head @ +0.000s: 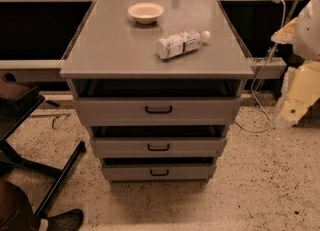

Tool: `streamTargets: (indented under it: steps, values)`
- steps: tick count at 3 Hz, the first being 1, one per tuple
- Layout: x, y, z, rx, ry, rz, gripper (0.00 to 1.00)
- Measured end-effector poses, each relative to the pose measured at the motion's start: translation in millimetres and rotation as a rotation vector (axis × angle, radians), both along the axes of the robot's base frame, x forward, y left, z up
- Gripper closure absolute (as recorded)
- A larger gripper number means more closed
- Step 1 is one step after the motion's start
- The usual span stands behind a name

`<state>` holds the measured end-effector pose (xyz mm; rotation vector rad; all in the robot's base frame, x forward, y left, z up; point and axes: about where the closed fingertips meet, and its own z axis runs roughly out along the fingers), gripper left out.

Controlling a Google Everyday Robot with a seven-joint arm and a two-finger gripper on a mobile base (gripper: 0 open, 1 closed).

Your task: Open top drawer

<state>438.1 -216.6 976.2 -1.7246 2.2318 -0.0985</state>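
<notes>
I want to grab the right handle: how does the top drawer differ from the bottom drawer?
The top drawer is wider and taller-fronted than the bottom drawer. The top drawer sits highest of three, the bottom drawer lowest. Both are grey with a black loop handle. The gripper is at the picture's right edge, touching neither.

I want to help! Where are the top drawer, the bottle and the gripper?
top drawer (200, 110): camera view, front panel
plastic bottle (179, 44): camera view, its label
gripper (292, 106): camera view, far right, pale body
</notes>
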Motion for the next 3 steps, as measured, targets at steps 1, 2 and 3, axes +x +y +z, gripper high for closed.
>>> streamTargets:
  steps: [1, 2, 3]
  values:
    - [0, 0, 0, 0.0, 0.0, 0.0, 0.0]
    - [7, 2, -11, 0.037, -0.026, 0.023, 0.0]
    - [19, 10, -46, 0.103, -0.07, 0.081, 0.0]
